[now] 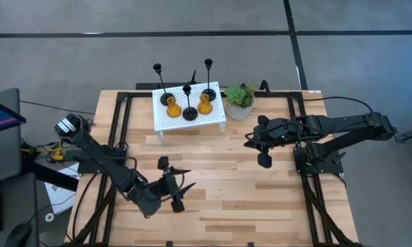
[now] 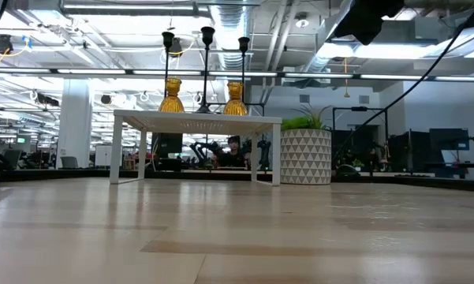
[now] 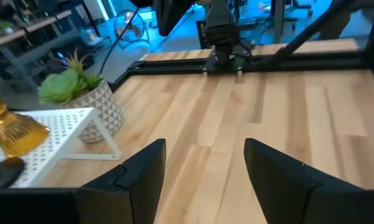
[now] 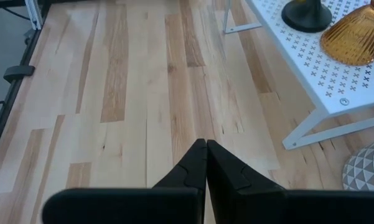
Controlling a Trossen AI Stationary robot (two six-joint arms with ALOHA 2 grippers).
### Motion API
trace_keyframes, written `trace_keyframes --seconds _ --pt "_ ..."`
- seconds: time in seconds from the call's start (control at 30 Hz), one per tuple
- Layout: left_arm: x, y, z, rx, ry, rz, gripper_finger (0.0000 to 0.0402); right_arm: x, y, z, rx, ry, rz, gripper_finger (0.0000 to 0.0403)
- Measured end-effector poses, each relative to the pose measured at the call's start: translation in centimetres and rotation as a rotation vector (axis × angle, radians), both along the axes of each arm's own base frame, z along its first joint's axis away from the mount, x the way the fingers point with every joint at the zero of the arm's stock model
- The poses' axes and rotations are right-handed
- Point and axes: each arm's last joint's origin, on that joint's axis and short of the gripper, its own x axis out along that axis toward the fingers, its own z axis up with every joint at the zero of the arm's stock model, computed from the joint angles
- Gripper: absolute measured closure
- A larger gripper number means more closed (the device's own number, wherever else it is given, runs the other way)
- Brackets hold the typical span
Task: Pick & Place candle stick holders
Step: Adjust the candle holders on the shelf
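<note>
Amber holders (image 1: 173, 108), black holders (image 1: 190, 112), white perforated stand (image 1: 212, 119), green plant (image 1: 240, 95).

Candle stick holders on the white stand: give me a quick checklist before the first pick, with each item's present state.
1. All five candle stick holders upright on the white stand: ok.
2. Left hand open and empty, over bare table: ok.
3. Right hand shut, holding nothing: not ok for picking until it opens.
4. Potted plant stands beside the stand, near the right-side holders: ok, but close.
5. Place target for the holders: cannot tell.
</note>
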Motion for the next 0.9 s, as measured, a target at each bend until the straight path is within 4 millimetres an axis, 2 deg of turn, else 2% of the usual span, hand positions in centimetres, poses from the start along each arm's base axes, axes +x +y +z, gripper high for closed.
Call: trace_keyframes --seconds 0.17,0.9 --pt "0.10 0.10 0.51 -0.083 -0.060 0.014 0.0183 0.04 0.00 0.05 0.001 -0.006 0.000 0.0403" --pt "0.15 0.04 0.72 -0.106 -0.082 0.013 0.0183 0.43 0.05 0.57 0.059 -0.077 -0.039 0.0403"
